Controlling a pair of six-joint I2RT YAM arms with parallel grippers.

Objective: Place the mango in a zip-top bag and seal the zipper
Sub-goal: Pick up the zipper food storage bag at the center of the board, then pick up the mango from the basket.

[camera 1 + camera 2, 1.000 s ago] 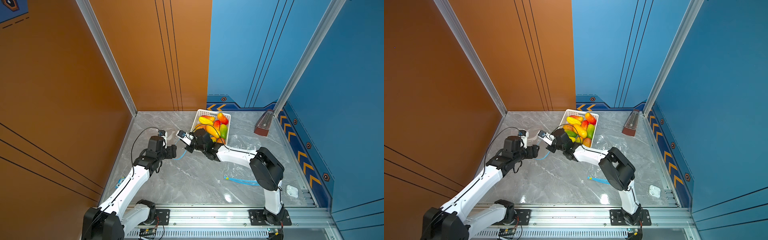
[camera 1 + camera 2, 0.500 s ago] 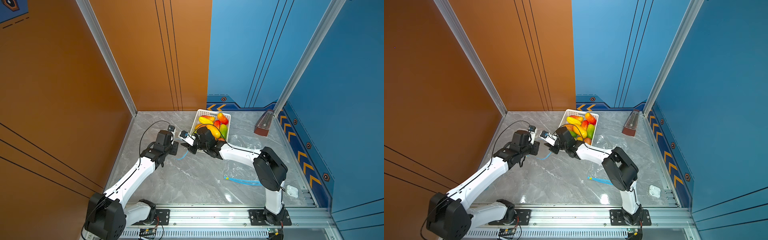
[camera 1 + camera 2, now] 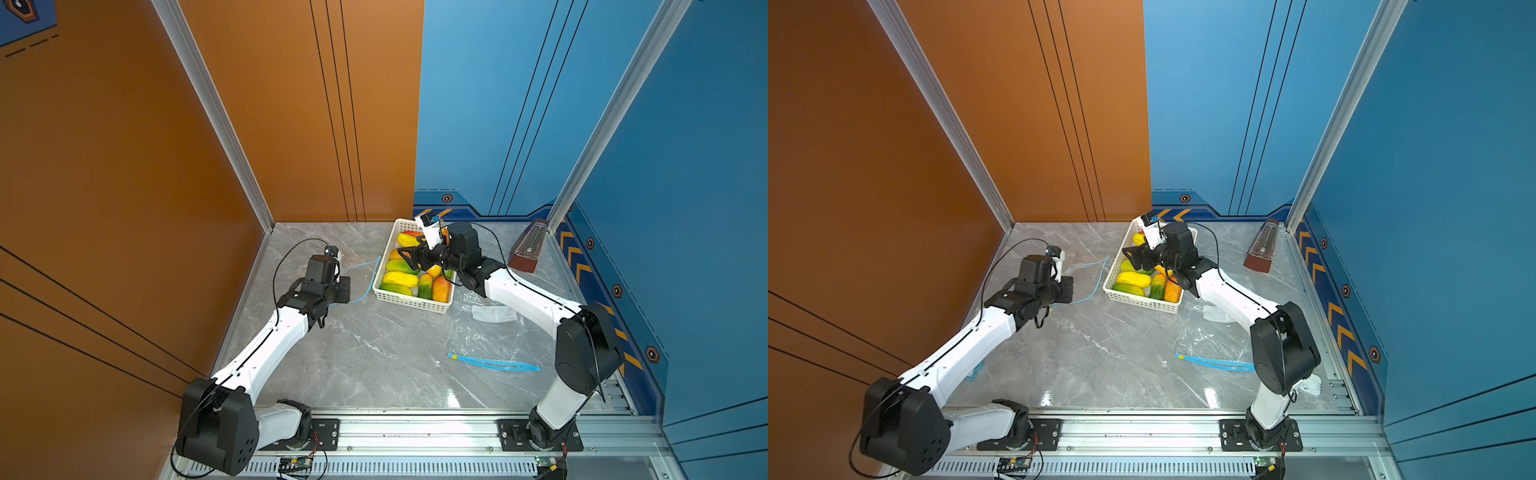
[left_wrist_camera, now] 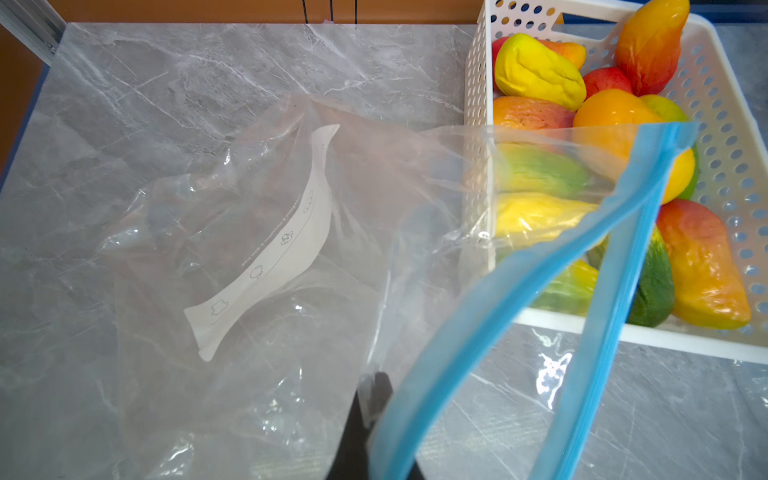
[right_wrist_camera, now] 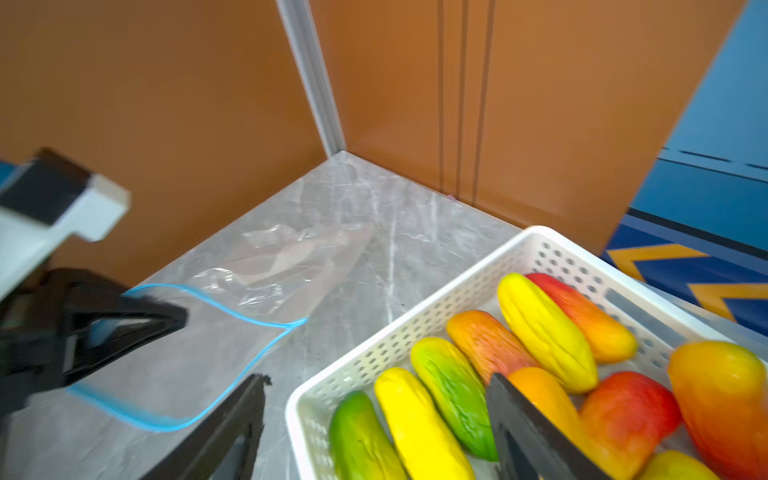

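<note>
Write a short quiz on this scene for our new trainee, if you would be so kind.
1. True or false: the left tool is shut on the rim of a zip-top bag.
2. Fill in: the right tool hangs over the white basket with its jaws ____.
3. Where do all the mangoes lie? A in the basket; B in a zip-top bag; C in the right tool's grip.
Key: 1 true; 2 open; 3 A.
</note>
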